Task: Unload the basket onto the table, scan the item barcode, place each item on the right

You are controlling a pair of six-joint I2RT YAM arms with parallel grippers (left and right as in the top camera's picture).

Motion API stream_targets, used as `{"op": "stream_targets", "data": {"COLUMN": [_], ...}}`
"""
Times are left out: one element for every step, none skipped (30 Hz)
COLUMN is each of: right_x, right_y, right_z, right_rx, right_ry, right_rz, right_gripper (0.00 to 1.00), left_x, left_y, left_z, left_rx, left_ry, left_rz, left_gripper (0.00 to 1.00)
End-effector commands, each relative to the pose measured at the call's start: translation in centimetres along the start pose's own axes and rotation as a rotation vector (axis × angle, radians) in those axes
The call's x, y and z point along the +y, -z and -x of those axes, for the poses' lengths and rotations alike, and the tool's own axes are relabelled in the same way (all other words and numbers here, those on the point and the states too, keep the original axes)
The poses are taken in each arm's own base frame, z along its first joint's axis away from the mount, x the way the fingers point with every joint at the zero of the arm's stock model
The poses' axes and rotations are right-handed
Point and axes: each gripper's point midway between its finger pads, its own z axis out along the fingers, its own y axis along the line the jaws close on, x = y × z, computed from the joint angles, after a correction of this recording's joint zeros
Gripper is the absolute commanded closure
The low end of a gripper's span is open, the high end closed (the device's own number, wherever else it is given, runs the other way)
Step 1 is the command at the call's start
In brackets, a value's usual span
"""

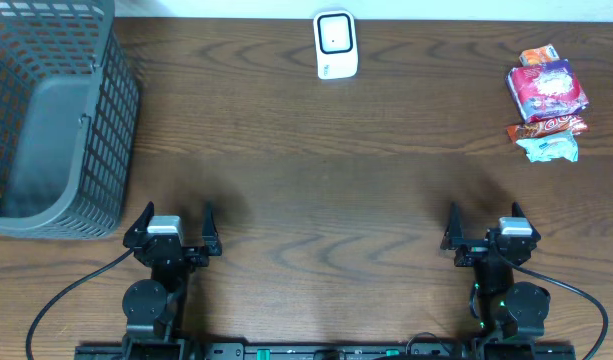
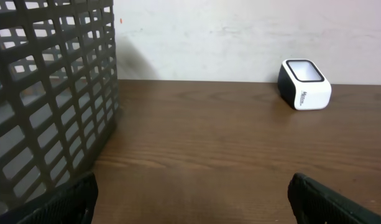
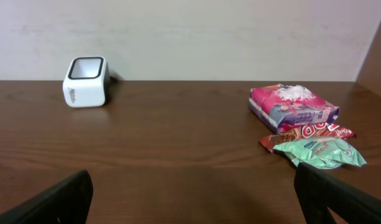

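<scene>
A small pile of snack packets lies at the table's far right: a pink-purple packet [image 1: 549,89] [image 3: 291,105], a red packet [image 1: 546,125] [image 3: 314,132], a pale green packet [image 1: 548,148] [image 3: 324,152] and an orange one [image 1: 537,55] behind. The white scanner [image 1: 336,45] [image 2: 304,84] [image 3: 86,82] with a dark window stands at the back centre. My left gripper [image 1: 174,228] [image 2: 190,200] rests open near the front left. My right gripper [image 1: 483,226] [image 3: 193,196] is open at the front right, well short of the packets. Nothing is between either pair of fingers.
A grey plastic mesh basket [image 1: 56,110] [image 2: 47,93] stands at the back left, just beyond my left gripper. A pale wall [image 3: 190,31] runs behind the table. Bare brown wood [image 1: 326,190] lies between the two arms.
</scene>
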Motion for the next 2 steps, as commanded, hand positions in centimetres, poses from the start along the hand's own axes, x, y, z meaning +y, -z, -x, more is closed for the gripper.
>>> {"op": "stream_targets", "data": {"right_x": [0.17, 0.17], "right_y": [0.02, 0.02], "right_z": [-0.07, -0.06], "right_rx": [0.0, 0.0], "right_ry": [0.012, 0.012], "right_rz": [0.006, 0.006], "right_gripper": [0.01, 0.01], "left_x": [0.59, 0.59], "left_y": [-0.02, -0.02], "left_z": [-1.58, -1.58], "left_rx": [0.052, 0.052], "left_ry": [-0.017, -0.017], "left_rz": [0.033, 0.033], "left_gripper": [0.02, 0.02]}}
